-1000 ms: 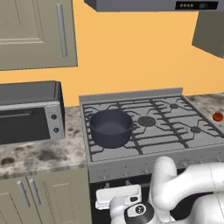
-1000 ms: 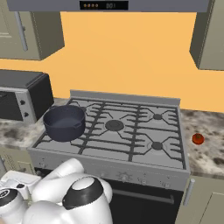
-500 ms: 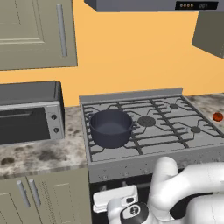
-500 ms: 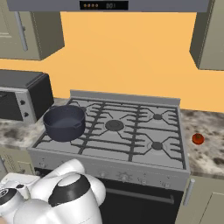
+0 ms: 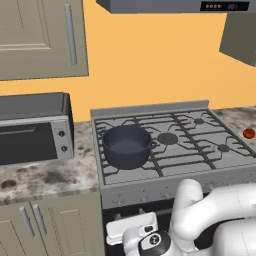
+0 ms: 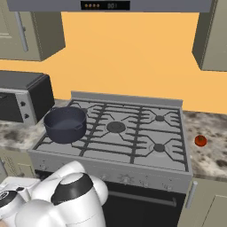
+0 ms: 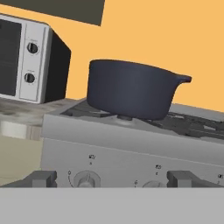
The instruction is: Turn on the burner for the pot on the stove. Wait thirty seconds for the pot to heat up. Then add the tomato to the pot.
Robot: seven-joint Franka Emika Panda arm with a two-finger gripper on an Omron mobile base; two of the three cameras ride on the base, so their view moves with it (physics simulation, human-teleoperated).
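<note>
The dark charcoal-blue pot (image 5: pixel 126 146) (image 6: pixel 65 124) sits without a lid on the front left burner of the grey stove (image 5: pixel 195 150) (image 6: pixel 133 133). In the hand view the pot (image 7: pixel 131 89) stands above the stove's front panel (image 7: pixel 131 151), where a small knob (image 7: pixel 86 179) lies just left of centre. My gripper (image 7: pixel 111 178) is open, low in front of that panel, its two dark fingertips (image 7: pixel 41 177) wide apart with nothing between them. The small red tomato (image 5: pixel 248 133) (image 6: pixel 200 141) rests on the speckled counter to the right of the stove.
A grey toaster oven (image 5: pixel 32 135) (image 6: pixel 22 99) (image 7: pixel 26 61) with two knobs stands on the counter left of the stove. Beige cabinets hang above, and more sit below the counter (image 5: pixel 45 177). A range hood (image 6: pixel 106 5) hangs over the stove.
The arm has shifted slightly to the left in front of the stove. The jaws have stayed open. Pot and tomato have not moved.
</note>
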